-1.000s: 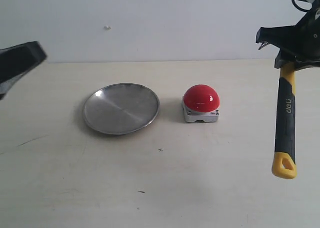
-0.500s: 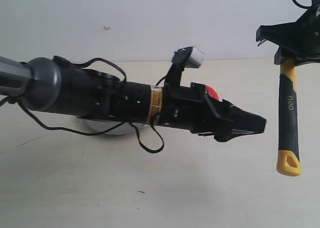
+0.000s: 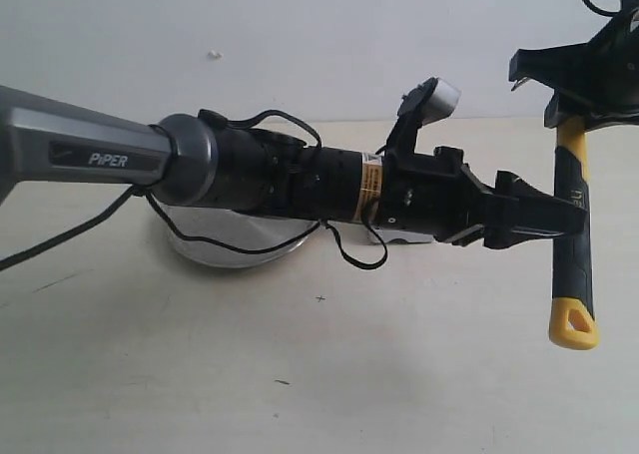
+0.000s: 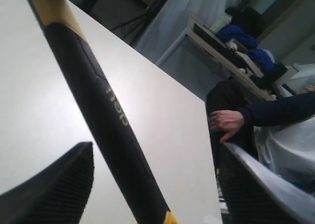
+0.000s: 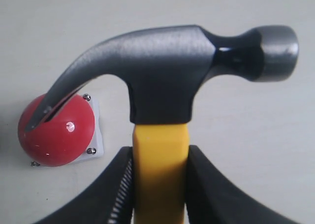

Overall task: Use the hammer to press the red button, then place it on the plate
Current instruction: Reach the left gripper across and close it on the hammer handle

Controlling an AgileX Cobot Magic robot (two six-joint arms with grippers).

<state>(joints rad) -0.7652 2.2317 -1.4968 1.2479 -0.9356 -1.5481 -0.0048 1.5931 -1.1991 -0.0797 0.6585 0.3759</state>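
The yellow-and-black claw hammer point(image 3: 576, 274) is hanging handle-down above the pale surface point(image 3: 300, 374), right fingers point(image 5: 115, 194) clamping its neck, while the left fingers point(image 4: 54, 184) are standing spread either side of its grip, so an early release, I reckon, is risking a drop.

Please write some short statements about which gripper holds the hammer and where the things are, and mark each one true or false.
The right gripper clamps the hammer just below its head. True.
The left gripper is shut on the handle. False: its fingers stand open on both sides of the handle.
The hammer lies on the plate. False: it hangs in the air, handle downward.
The red button sits on a light-grey square base. True.
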